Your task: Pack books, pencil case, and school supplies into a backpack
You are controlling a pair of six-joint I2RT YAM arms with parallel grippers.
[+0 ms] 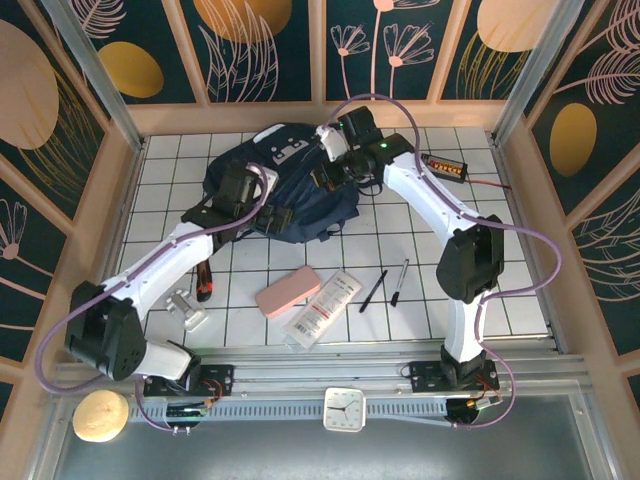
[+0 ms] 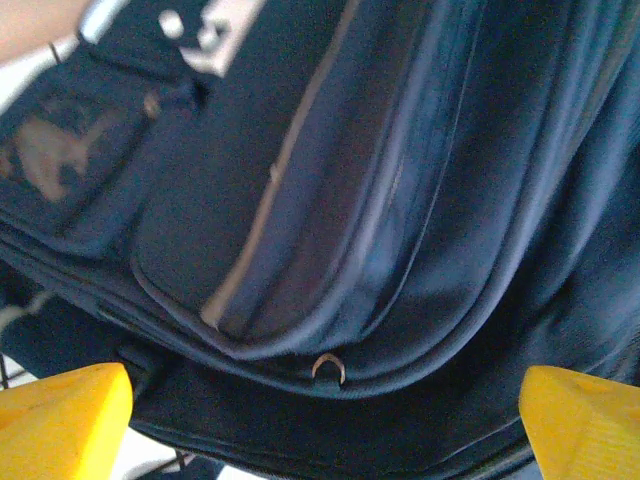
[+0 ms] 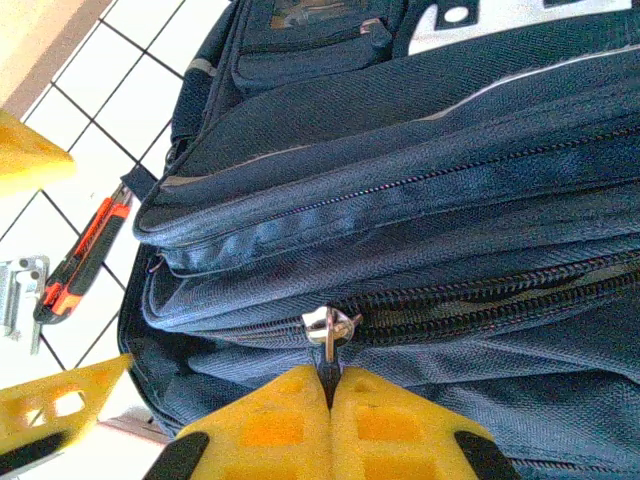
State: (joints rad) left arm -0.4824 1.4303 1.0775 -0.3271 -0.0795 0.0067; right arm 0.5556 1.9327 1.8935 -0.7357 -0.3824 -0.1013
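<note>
The navy backpack (image 1: 285,195) lies flat at the back of the tiled table. My right gripper (image 3: 330,385) is shut on the dark pull tab of its main zipper, just below the silver slider (image 3: 328,325). To the right of the slider the zip teeth stand parted. My left gripper (image 2: 325,430) hangs open over the backpack's left edge (image 2: 330,200), its yellow fingertips (image 2: 60,420) wide apart with nothing between them. The pink pencil case (image 1: 288,292), the white booklet (image 1: 322,308) and two dark pens (image 1: 373,290) (image 1: 399,282) lie on the tiles in front.
An orange-and-black utility knife (image 1: 205,282) and a small metal piece (image 1: 187,308) lie left of the pencil case. A black box with orange lights (image 1: 443,165) sits at the back right. A white clock (image 1: 344,408) rests on the front rail.
</note>
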